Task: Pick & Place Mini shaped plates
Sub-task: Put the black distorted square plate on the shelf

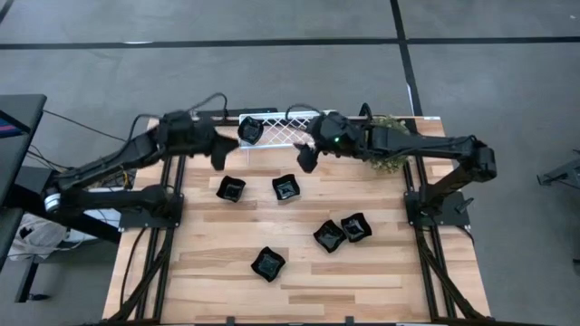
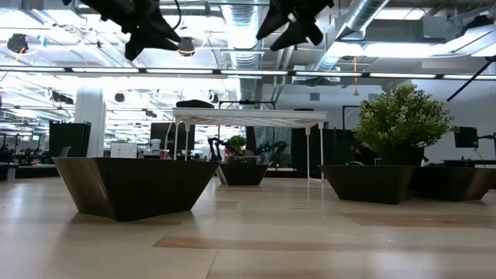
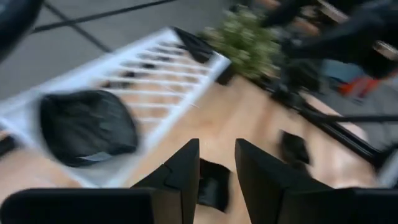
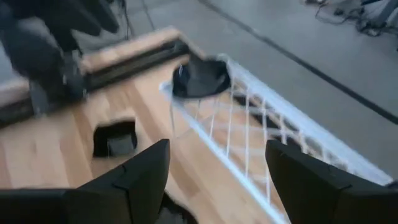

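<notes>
Left gripper [image 1: 218, 156]: fingers slightly apart, empty, raised above the far left of the table. Right gripper [image 1: 308, 159]: fingers wide, empty, raised beside the white lattice tray [image 1: 283, 132]. One glossy black dish [image 1: 249, 129] rests on the tray's left end; five lie on the wooden table [image 1: 217, 272]. Advice: descend squarely over the nearest dish [image 1: 285, 187] and pinch its rim.

Five black plates [image 1: 231, 189] are scattered mid-counter [image 1: 381, 290]; two plates are seen on the white tray [image 1: 285, 127] at the far edge.

plant [image 1: 388, 145] partly under right arm, tray [image 1: 276, 132] right end hidden
</notes>
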Robot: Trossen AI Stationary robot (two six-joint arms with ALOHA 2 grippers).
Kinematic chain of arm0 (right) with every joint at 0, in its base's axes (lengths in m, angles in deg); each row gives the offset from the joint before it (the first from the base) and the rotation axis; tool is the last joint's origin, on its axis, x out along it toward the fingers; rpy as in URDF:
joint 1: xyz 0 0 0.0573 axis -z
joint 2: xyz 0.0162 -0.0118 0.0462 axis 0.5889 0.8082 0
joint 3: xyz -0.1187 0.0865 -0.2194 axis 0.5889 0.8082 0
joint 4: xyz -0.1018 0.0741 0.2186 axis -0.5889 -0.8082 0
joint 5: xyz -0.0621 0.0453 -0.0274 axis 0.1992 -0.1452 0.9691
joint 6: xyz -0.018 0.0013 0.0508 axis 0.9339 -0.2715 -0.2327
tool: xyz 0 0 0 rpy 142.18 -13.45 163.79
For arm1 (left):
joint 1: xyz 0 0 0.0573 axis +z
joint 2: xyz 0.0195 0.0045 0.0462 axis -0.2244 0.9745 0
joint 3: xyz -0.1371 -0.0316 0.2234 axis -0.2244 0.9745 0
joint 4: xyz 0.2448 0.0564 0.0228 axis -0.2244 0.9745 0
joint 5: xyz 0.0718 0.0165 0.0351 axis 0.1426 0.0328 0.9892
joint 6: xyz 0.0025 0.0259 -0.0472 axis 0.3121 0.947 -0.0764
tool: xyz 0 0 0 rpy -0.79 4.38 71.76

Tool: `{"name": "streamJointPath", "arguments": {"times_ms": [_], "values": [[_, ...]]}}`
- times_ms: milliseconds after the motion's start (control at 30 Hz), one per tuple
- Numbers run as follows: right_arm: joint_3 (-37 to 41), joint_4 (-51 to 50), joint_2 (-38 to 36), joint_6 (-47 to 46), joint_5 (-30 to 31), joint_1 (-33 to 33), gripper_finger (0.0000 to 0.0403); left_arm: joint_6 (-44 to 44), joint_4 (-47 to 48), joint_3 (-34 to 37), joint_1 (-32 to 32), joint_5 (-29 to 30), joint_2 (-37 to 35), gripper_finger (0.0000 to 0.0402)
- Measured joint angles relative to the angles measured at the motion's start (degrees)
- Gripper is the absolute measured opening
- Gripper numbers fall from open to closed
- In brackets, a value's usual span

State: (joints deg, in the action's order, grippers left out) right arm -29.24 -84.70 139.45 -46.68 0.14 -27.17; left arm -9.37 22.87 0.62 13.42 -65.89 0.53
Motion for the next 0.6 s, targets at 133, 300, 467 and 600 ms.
{"name": "streamJointPath", "arguments": {"times_ms": [133,300,467,600], "values": [[0.0,-1.4,1.6,-0.2,0.0,-1.4,0.0260,-3.9,-6.4,7.1,-7.4,0.3,-3.1,0.0104],[0.1,-3.2,3.7,-4.6,0.0,-4.2,0.0260,-10.4,-12.7,15.3,-14.7,2.1,-4.8,0.0104],[-0.2,-2.1,5.5,-5.8,-2.2,-9.0,0.0260,-16.6,-13.6,20.1,-20.6,5.6,-5.8,0.0104],[-0.1,-1.6,8.7,-5.7,-2.9,-11.8,0.0260,-21.1,-14.2,22.2,-24.5,7.6,-5.9,0.0104]]}}
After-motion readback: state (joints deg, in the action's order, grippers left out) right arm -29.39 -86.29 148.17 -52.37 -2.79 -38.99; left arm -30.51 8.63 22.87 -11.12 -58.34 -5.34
